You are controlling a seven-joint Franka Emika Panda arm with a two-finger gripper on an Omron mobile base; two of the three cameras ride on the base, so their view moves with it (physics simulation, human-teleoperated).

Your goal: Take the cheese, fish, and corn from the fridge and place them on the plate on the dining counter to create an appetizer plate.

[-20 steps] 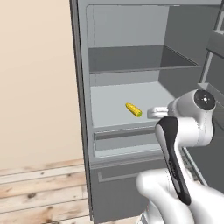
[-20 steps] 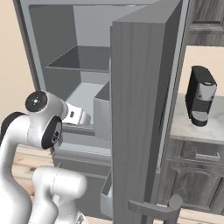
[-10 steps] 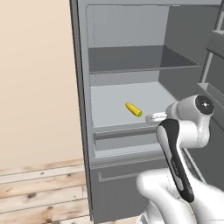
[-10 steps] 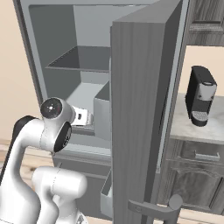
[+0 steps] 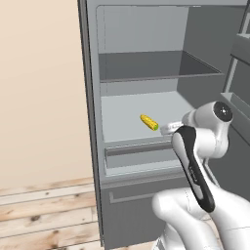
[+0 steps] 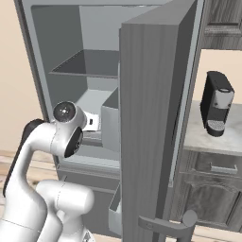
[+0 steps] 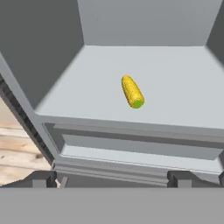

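Corn (image 5: 149,122): one yellow cob, green tip toward the near side, lying alone on the fridge (image 5: 146,102) middle shelf, above the drawer. Gripper (image 7: 112,178): jaws spread wide, holding nothing, at the shelf's near edge, apart from the cob.

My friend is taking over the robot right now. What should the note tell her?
Tool: open, holding nothing, in front of the fridge, pointed at the middle shelf.
Corn: lying alone on that shelf, green tip toward the front, untouched.
Fridge door: open.
Cheese, fish, plate: can't tell from here where they are.
Done: fridge opened, arm reaching toward the shelf.
Left: grab the corn, carry it to the plate, and check the cheese and fish.
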